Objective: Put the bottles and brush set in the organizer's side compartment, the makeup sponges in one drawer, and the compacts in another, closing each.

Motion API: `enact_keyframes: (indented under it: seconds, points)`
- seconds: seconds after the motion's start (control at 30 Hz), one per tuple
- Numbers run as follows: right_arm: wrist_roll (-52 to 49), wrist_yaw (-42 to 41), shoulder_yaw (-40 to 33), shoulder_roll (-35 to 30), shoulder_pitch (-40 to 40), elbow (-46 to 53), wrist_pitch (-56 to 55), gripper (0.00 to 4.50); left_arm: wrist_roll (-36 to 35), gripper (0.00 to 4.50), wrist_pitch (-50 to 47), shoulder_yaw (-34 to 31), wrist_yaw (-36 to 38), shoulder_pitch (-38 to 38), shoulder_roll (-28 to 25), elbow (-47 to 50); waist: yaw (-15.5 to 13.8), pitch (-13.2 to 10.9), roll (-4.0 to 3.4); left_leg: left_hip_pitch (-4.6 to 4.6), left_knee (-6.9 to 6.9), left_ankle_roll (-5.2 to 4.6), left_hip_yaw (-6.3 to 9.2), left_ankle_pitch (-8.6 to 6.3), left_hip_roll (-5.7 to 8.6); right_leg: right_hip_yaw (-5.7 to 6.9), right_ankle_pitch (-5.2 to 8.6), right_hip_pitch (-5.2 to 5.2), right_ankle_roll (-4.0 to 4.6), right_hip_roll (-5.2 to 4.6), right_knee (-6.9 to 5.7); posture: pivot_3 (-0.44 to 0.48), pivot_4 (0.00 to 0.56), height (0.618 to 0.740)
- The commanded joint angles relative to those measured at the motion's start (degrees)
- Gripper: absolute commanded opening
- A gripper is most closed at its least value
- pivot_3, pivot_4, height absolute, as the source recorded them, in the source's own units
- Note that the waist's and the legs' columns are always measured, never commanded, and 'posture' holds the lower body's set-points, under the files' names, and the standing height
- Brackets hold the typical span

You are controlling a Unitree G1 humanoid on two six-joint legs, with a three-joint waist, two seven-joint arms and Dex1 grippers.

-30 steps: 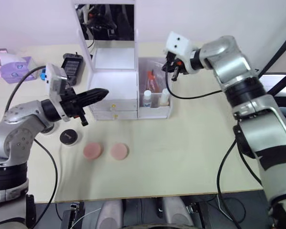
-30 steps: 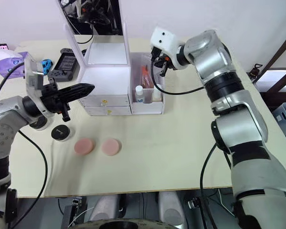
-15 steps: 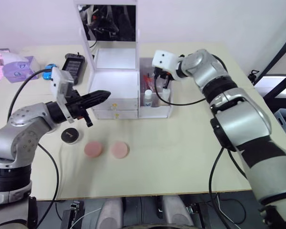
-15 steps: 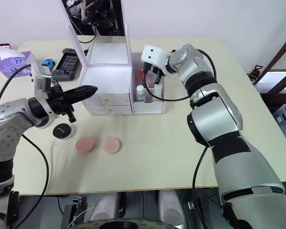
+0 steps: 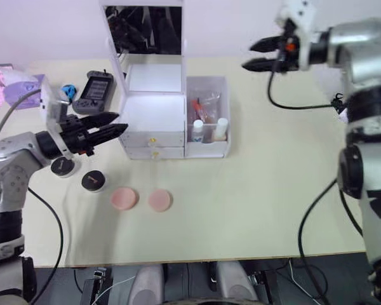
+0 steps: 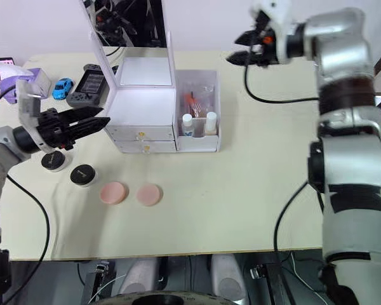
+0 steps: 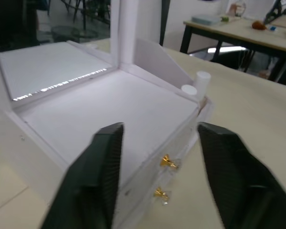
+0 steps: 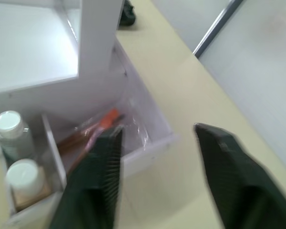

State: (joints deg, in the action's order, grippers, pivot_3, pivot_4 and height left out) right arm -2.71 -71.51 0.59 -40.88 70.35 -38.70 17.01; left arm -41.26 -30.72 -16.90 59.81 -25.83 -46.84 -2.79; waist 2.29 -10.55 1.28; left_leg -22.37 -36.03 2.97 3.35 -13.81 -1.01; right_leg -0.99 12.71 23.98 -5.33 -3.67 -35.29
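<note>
The left gripper [image 5: 112,124] hangs with fingers spread, empty, beside the white plastic mirrored organizer [image 5: 153,113]; the right gripper [image 5: 253,55], also spread and empty, is high above the bare table [image 5: 273,178]. Both bottles [image 5: 207,129] and the crinkly clear brush packet [image 5: 202,105] stand in the narrow side bin, while two pink round sponges [image 5: 141,199] and two black round compacts [image 5: 78,174] lie well apart from the table's front edge.

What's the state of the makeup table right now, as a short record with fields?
side compartment: holds both bottles and the brush set
drawers: both shut
makeup sponges: two, on the table in front of the organizer
compacts: two, left of the sponges
left pincer: open, empty
right pincer: open, empty, raised
</note>
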Motion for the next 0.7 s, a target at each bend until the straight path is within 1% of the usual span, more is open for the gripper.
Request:
enact_keyframes:
  seconds: [0.03, 0.1, 0.17, 0.23, 0.3, 0.37, 0.47, 0.53, 0.6, 0.7]
  points:
    - [-8.1, 2.0, -10.4, -4.0, -13.8, 15.3, 4.8, 4.45, 2.3, 4.46, 6.4, -4.0, 3.8, 0.3, -1.3, -8.2, -0.1, 0.0, -0.03, 0.00, 0.02, 0.00, -0.02, 0.00, 0.00, -0.02, 0.00, 0.02, 0.00, -0.01, -0.01, 0.000, 0.150, 0.740]
    - [-10.4, 5.0, -16.1, -5.8, -24.5, 22.1, 6.3, 4.45, 3.4, 4.46, 9.5, -6.3, 5.2, 1.5, -2.3, -13.9, 0.0, -0.1, -0.09, 0.01, 0.03, 0.00, -0.04, 0.00, 0.00, -0.02, -0.01, 0.05, -0.02, -0.01, -0.08, 0.000, 0.150, 0.740]
    - [-12.9, 7.9, -21.5, -6.3, -32.3, 27.1, 8.1, 4.45, 5.6, 4.46, 13.2, -7.6, 6.2, 2.5, -3.6, -19.0, 0.3, -0.1, -0.10, 0.00, 0.05, -0.01, -0.06, 0.00, 0.00, -0.05, -0.01, 0.12, -0.02, 0.00, -0.14, 0.000, 0.150, 0.740]
    - [-13.3, 8.9, -25.8, -6.9, -41.6, 30.8, 6.0, 4.45, 7.0, 4.46, 16.6, -9.4, 6.4, 3.4, -4.9, -24.6, 0.3, -0.1, -0.12, 0.02, 0.06, -0.01, -0.10, 0.00, -0.02, -0.10, -0.01, 0.18, -0.01, 0.02, -0.18, 0.000, 0.150, 0.740]
    - [-14.6, 11.1, -29.9, -6.3, -48.0, 33.4, 4.9, 4.45, 8.5, 4.46, 20.4, -10.8, 5.9, 4.0, -5.8, -29.4, 0.2, 0.0, -0.05, 0.07, 0.06, -0.02, -0.09, 0.00, -0.05, -0.10, 0.03, 0.15, 0.04, 0.06, -0.21, 0.000, 0.150, 0.740]
    - [-14.7, 13.5, -32.0, -5.6, -52.8, 34.9, 3.1, 4.45, 9.4, 4.46, 22.9, -11.5, 6.4, 4.5, -6.3, -33.1, 0.2, 0.0, -0.06, 0.10, 0.02, -0.02, -0.13, 0.00, -0.08, -0.12, 0.12, 0.12, 0.22, 0.07, -0.19, 0.000, 0.150, 0.740]
    - [-15.5, 15.9, -32.7, -5.1, -56.3, 35.8, 2.0, 4.45, 9.7, 4.46, 24.5, -11.8, 7.2, 4.4, -6.4, -35.1, 0.2, 0.0, -0.05, 0.18, -0.16, -0.01, -0.22, 0.00, -0.08, -0.18, 0.11, 0.00, 0.21, 0.03, -0.15, 0.000, 0.150, 0.740]
    - [-16.4, 17.1, -32.4, -4.9, -57.0, 35.9, 2.0, 4.45, 9.3, 4.46, 24.7, -12.2, 7.1, 4.2, -6.2, -35.5, 0.2, 0.0, -0.03, 0.21, -0.21, -0.01, -0.21, 0.00, -0.08, -0.18, 0.09, -0.04, 0.22, 0.03, -0.11, 0.000, 0.150, 0.740]
    - [-17.2, 17.9, -31.2, -5.0, -56.3, 36.5, 2.3, 4.45, 8.8, 4.46, 23.8, -12.1, 7.3, 4.5, -6.1, -34.7, 0.1, 0.0, -0.03, 0.33, -0.23, -0.01, -0.21, 0.01, -0.08, -0.19, 0.07, -0.15, 0.25, 0.03, -0.11, 0.000, 0.150, 0.740]
    - [-19.9, 18.2, -28.9, -5.8, -53.3, 38.8, 5.4, 4.45, 6.7, 4.46, 20.6, -12.7, 7.5, 5.9, -5.5, -30.9, 0.2, 0.0, -0.03, 0.69, -0.14, -0.01, -0.21, 0.01, -0.12, -0.19, 0.07, -0.43, 0.25, 0.04, -0.11, 0.000, 0.150, 0.740]
